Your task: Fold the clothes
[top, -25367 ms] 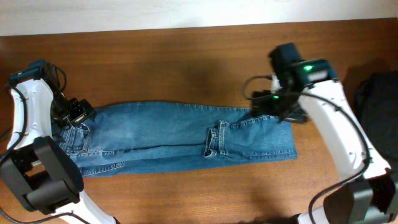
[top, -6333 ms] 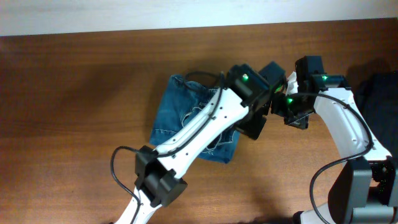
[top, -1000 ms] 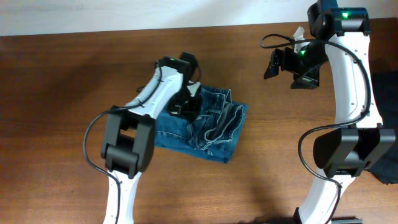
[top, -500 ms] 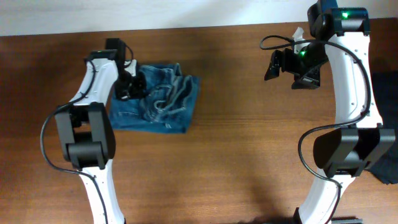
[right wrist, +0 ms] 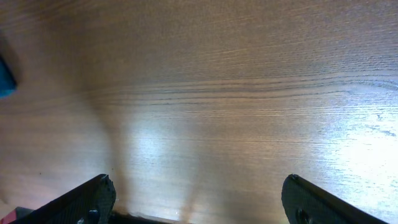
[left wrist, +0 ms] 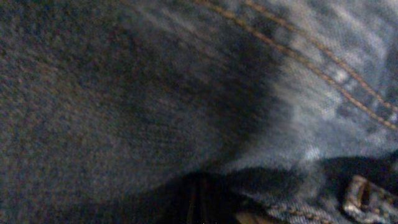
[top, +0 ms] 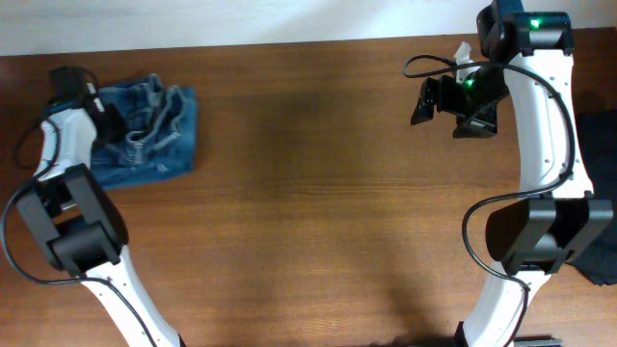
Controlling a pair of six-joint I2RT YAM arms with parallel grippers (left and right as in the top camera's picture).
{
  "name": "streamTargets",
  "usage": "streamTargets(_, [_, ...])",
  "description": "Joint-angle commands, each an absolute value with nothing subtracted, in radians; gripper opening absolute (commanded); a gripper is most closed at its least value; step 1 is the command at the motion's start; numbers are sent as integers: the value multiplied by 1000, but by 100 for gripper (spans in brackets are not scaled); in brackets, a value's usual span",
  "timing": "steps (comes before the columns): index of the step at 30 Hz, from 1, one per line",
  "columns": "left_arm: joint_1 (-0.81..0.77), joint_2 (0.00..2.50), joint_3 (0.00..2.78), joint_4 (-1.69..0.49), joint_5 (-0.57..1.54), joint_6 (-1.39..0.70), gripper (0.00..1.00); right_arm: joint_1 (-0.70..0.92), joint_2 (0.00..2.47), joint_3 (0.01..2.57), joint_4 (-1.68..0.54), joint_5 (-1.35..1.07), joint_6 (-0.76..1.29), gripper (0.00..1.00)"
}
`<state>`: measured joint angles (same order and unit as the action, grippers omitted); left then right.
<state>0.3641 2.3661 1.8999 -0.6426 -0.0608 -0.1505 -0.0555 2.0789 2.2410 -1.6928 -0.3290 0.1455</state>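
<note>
The clothes (top: pixel 154 130), a pair of blue jeans folded into a small rumpled bundle, lie at the table's far left near the back edge. My left gripper (top: pixel 104 123) sits at the bundle's left side, shut on the denim. In the left wrist view blue denim (left wrist: pixel 155 93) with pale stitching fills the frame, and the fingers are lost in the dark fold at the bottom. My right gripper (top: pixel 421 101) hangs open over bare wood at the far right, well away from the jeans. Its two fingertips (right wrist: pixel 93 199) stand wide apart with nothing between them (right wrist: pixel 199 199).
The brown wooden table (top: pixel 308 222) spans the view, with a pale wall (top: pixel 289 19) along the back. A dark bag-like object (top: pixel 600 183) sits at the right edge beside the right arm's base.
My left arm has swung left, dragging the folded jeans from the table's middle to the far left back corner. The right arm has shifted and risen a little.
</note>
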Motion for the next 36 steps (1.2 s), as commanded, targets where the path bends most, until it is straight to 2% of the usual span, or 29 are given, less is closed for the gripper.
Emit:
streamTargets(1, [396, 2435, 1865, -576, -154, 3, 8, -52, 2067, 2249, -1699, -321, 135, 91])
streamTargets(7, [389, 2435, 1865, -366, -130, 56, 10, -52, 2067, 2249, -1699, -329, 139, 91])
streamTargets(9, [387, 2437, 1865, -257, -67, 85, 14, -49, 2067, 2248, -1699, -329, 139, 91])
streamTargets(14, [387, 2442, 1865, -77, -67, 86, 20, -19, 2067, 2248, -1699, -328, 147, 91])
streamTargets(22, [382, 2414, 1883, -56, -67, 129, 21, 34, 2067, 2248, -1699, -328, 165, 91])
streamTargets(26, [374, 2316, 1896, -111, -65, 116, 22, 33, 2067, 2248, -1699, -328, 174, 91])
streamTargets(31, [339, 2116, 1896, -383, 48, 102, 22, 33, 2067, 2248, -1699, -328, 173, 91])
streamTargets(35, [297, 1953, 1896, -623, 57, 86, 1, 33, 2067, 2248, -1699, -328, 173, 91])
streamTargets(36, [287, 1930, 1896, -685, 56, 83, 1, 33, 2067, 2248, -1699, -328, 173, 91])
